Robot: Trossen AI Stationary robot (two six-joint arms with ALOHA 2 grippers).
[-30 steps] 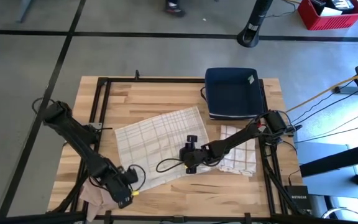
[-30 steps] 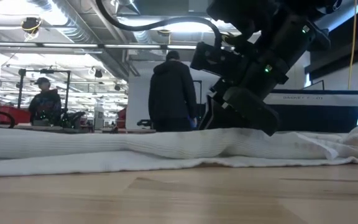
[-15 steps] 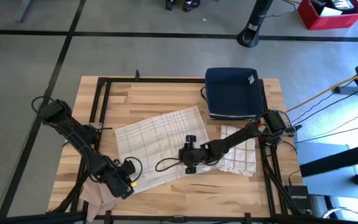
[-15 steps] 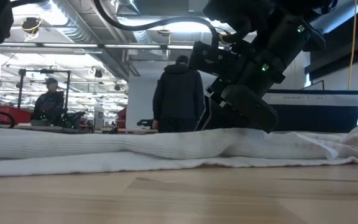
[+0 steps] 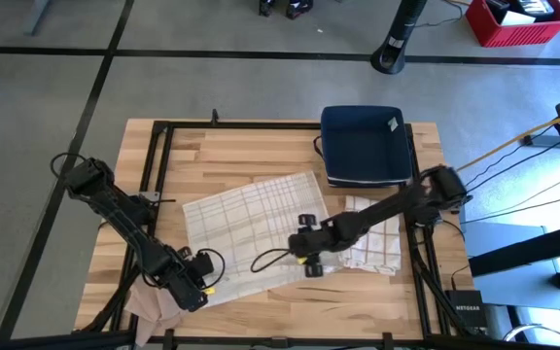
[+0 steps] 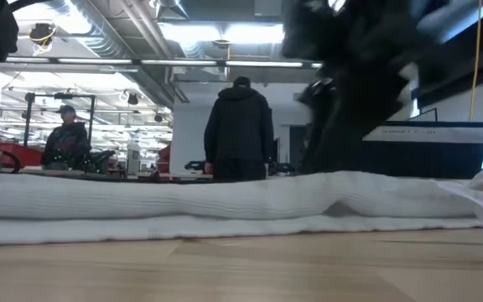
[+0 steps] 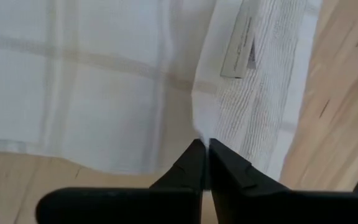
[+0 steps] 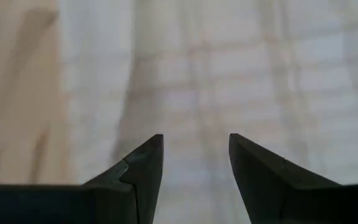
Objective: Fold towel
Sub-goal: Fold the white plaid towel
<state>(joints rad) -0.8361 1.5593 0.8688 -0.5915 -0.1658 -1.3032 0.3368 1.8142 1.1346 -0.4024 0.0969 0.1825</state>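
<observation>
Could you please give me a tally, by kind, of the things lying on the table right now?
Plaid towels laid out flat: 1, the plaid towel
Folded towels: 1, the white towel
Crumpled towels: 1, the beige towel
Dark blue bins: 1, the bin
Total: 4

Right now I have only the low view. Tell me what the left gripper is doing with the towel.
Observer: The left gripper is shut on the plaid towel, at its near left corner.
Operator: Report the right gripper.
Observer: The right gripper is open over the same towel, near its near right edge, with nothing between its fingers.
Operator: Name whatever else lies nearby.
Observer: A second towel lies folded to the right of the plaid one, with a dark blue bin beyond it.
</observation>
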